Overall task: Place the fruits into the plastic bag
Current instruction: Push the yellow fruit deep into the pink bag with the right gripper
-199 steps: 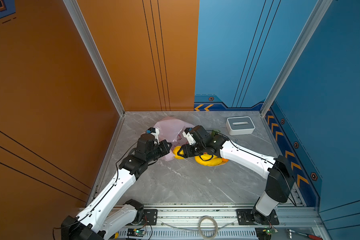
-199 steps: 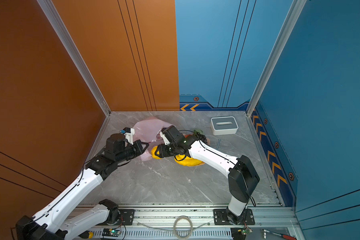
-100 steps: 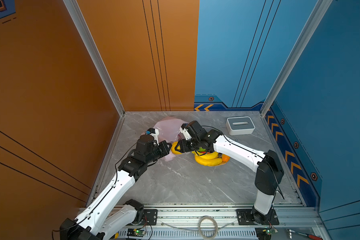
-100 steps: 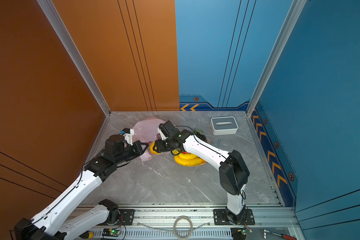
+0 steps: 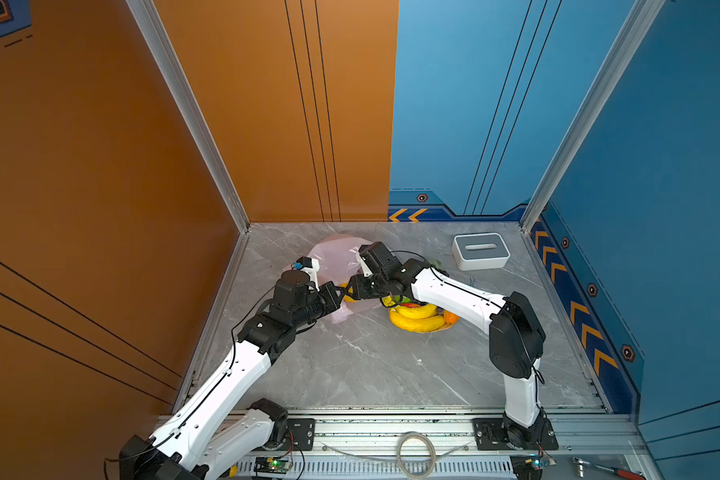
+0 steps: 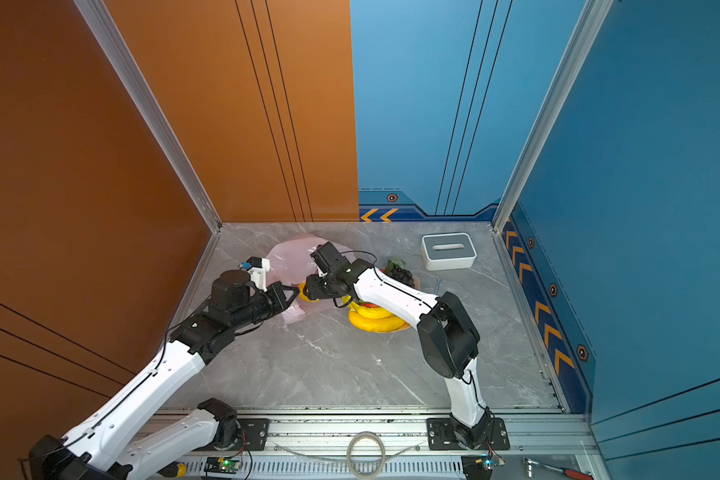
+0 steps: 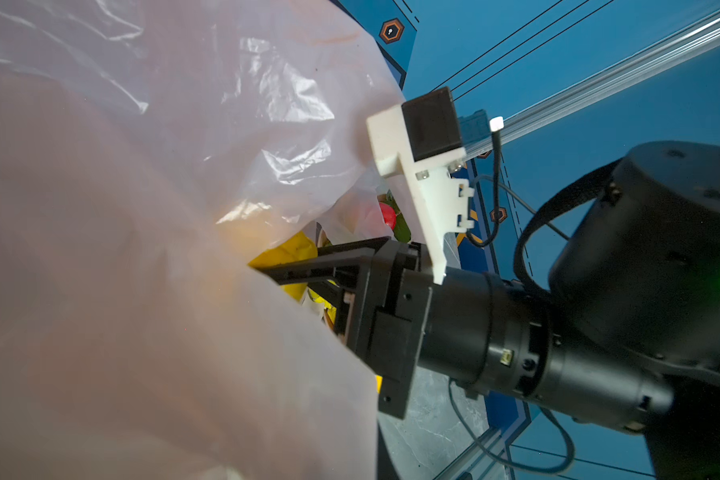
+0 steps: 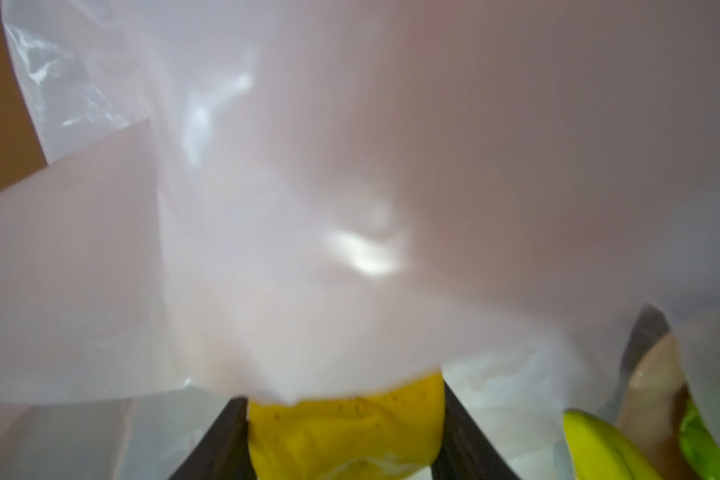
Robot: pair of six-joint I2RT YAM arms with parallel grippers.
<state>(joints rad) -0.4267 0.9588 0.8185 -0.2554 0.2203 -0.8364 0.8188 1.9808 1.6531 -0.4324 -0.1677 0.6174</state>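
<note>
Step in hand: loading one fruit. The right gripper [image 8: 341, 399] has its jaws clamped on a yellow fruit [image 8: 341, 436] at the mouth of the plastic bag [image 5: 335, 257], which lies toward the far-left corner of the desk [image 5: 371, 365]. The left gripper [image 6: 292, 292] is clenched on the bag's near lip, holding it up (its jaws are hidden behind film in the wrist view). Bananas [image 5: 416, 318] and grapes [image 6: 400, 272] sit in the bowl [image 6: 407, 327] just beside the bag. Next, I judge, the fruit must go deeper past the lip before release, without snagging the thin film.
</note>
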